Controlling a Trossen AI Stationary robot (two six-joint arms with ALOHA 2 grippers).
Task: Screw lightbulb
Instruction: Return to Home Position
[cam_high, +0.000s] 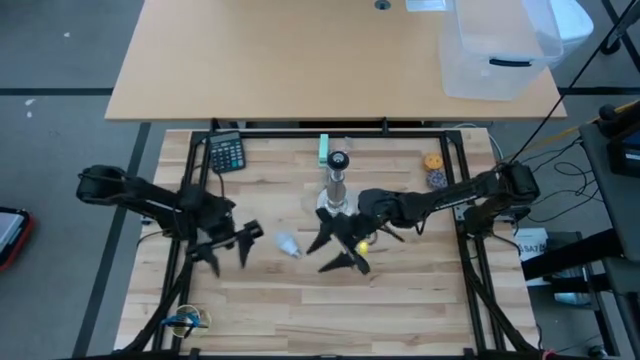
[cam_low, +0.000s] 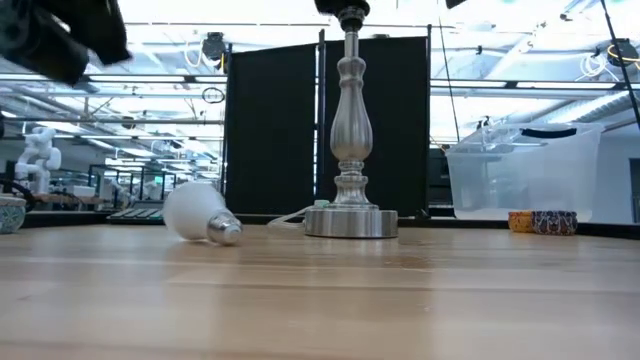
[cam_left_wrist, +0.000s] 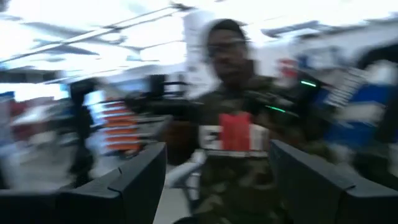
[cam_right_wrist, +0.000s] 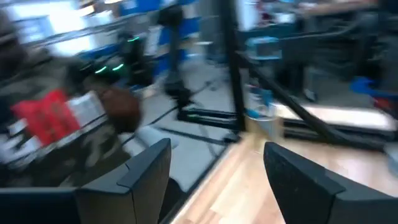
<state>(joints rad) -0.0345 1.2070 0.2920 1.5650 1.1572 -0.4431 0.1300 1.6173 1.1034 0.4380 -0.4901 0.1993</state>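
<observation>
My two arms reach in over the wooden surface (cam_high: 420, 300). My left end effector (cam_high: 228, 258) and my right end effector (cam_high: 336, 256) both hang above it, fingers spread wide, holding nothing. From above, the lightbulb (cam_high: 289, 245) lies between them, near the silver lamp stand (cam_high: 337, 190). Only the low view shows it lying on its side, grey screw end toward the stand, and only my two wrist views show a person (cam_left_wrist: 236, 155) in a camouflage shirt.
</observation>
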